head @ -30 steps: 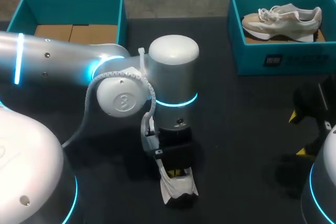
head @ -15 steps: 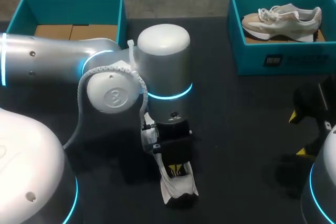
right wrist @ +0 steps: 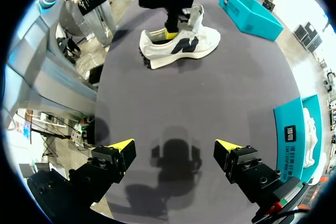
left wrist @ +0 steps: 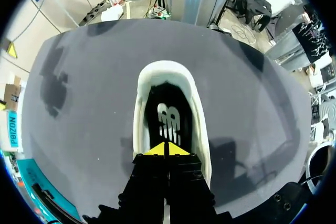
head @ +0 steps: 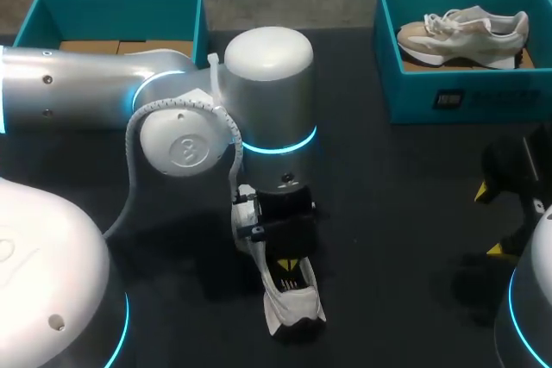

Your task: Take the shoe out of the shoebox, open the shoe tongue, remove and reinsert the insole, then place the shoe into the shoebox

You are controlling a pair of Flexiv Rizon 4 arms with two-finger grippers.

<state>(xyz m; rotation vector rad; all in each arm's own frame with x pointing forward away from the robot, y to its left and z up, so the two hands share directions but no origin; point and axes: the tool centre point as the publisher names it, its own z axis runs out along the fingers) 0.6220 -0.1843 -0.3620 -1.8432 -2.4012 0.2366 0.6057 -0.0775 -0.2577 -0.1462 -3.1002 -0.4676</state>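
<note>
Gently, then: treat the shoe (head: 293, 309) as light, soft in the upper and stiffer in the sole, best taken at the collar or heel, lying on the table (head: 388, 213) well apart from the empty shoebox (head: 112, 15). Note the left gripper (left wrist: 167, 149), tips pressed together inside the opening over the insole (left wrist: 168, 98), hold on it impossible to tell, and the right gripper (right wrist: 176, 148) spread wide, empty. Expect a pale logo (left wrist: 168, 121) on the insole and a label (head: 448, 99) on the other shoebox (head: 500, 96), too small to make out.

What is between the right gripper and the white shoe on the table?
Nothing: just bare table between right gripper and shoe, in the right wrist view.
</note>
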